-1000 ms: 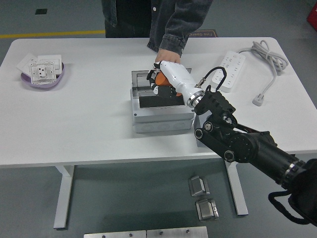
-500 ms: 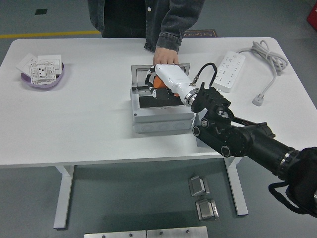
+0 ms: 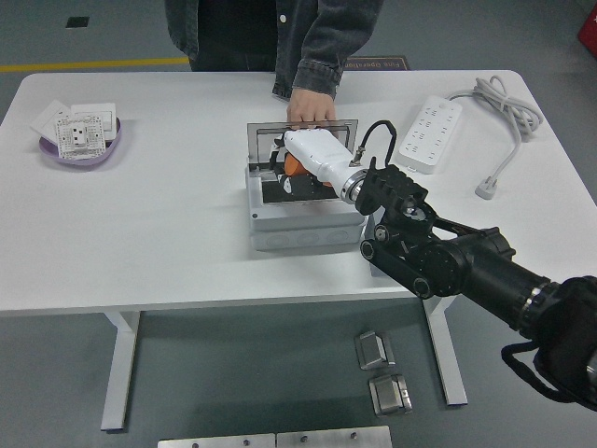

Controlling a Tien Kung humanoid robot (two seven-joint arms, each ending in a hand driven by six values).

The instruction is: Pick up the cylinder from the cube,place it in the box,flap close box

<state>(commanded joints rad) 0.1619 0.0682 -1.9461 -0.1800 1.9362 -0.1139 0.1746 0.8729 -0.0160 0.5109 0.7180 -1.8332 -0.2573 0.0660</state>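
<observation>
Far to the left of the box point(image 3: 303, 219), near the table's point(image 3: 177, 233) left end, a purple bowl point(image 3: 79, 147) holds white wall sockets. The box is a grey case in the middle of the table, its lid point(image 3: 300, 126) standing upright along the far edge. A person's hand point(image 3: 310, 105) rests on the top of that lid, holding it up.

The robot's right hand point(image 3: 297, 159) reaches into the open box from the right, its white forearm lying over the box's right half. Something orange, which I take to be the cylinder point(image 3: 294, 165), shows at the hand, inside the box near its far wall. The fingers seem curled about it, so I judge the hand is gripping it, though the white shell hides most of the contact. Whether the cylinder already rests on the dark floor of the box cannot be told.

The step in hand looks like placing the cylinder in the box. The next move calls for loosening the fingers, lifting the hand clear over the box's right wall, then bringing the lid down.

To the right of the box lies a white power strip point(image 3: 432, 133), its cable point(image 3: 499, 103) looping toward the table's right end. The left arm is out of view.
</observation>
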